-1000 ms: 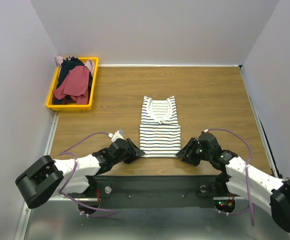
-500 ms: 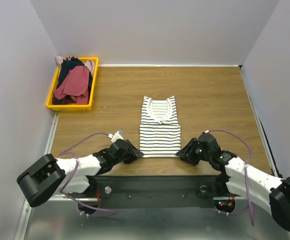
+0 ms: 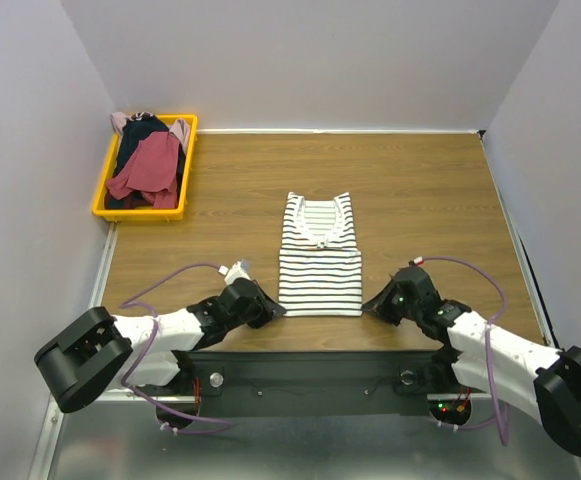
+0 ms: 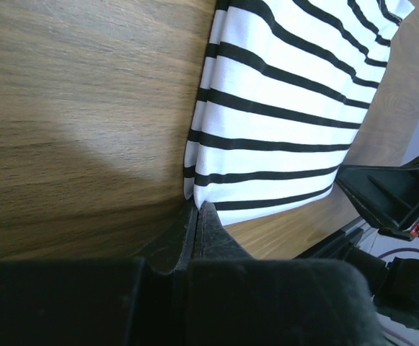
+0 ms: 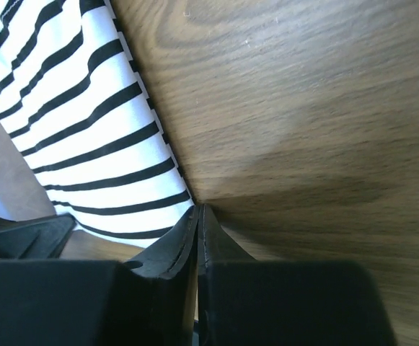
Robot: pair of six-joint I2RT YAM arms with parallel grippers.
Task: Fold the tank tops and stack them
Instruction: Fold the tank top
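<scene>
A white tank top with thin black stripes (image 3: 320,265) lies flat mid-table, with its lower part folded up and its neck at the far end. My left gripper (image 3: 271,310) is shut at its near left corner; in the left wrist view the cloth's corner (image 4: 195,189) runs into the tips of the closed left gripper (image 4: 197,207). My right gripper (image 3: 374,304) is shut at the near right corner, where the striped cloth (image 5: 86,122) ends right at the right gripper's tips (image 5: 198,209). More tank tops, dark red (image 3: 150,165), navy (image 3: 140,135) and pale pink (image 3: 180,130), are heaped in the bin.
A yellow bin (image 3: 189,160) stands at the table's far left corner. Grey walls close in the back and both sides. Behind the two grippers runs the table's near edge with the black mounting bar (image 3: 310,370).
Both grippers went from open to shut at the striped top's near corners. The right gripper's tips slid slightly right and the top's near edge shifted a little.
</scene>
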